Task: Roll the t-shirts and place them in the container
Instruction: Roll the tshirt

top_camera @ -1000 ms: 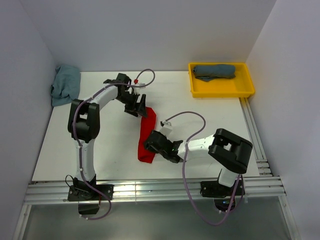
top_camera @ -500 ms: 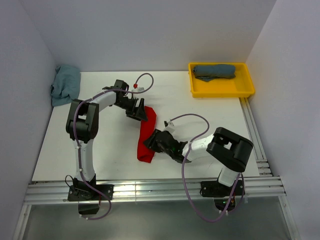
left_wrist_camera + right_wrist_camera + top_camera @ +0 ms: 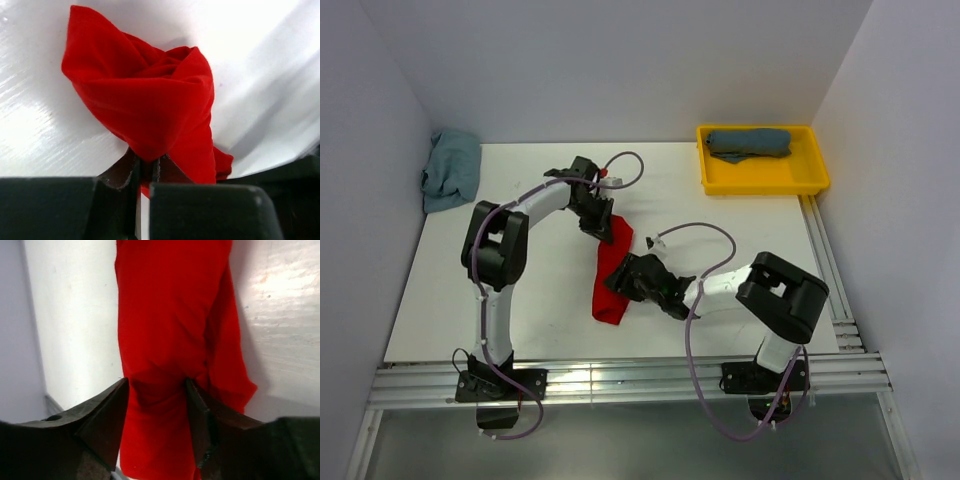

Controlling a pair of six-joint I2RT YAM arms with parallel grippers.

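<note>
1. The left hand [image 3: 145,167] was spread wide beside the far end of the red shirt [image 3: 607,303] a second ago. It has now clenched on that end, and cloth bunches above its pinch.
2. The right hand [image 3: 157,395] has barely moved. Its jaws bracket the shirt's middle, half apart; I cannot tell whether they squeeze it.
3. The shirt lies as a narrow strip mid-tabletop [image 3: 550,310], its near end nudged left.
4. With the far end gripped, rolling can probably begin.
5. The blue-grey shirt [image 3: 750,143] in the tray [image 3: 765,182] and the teal shirt [image 3: 450,170] at far left have not moved.
</note>
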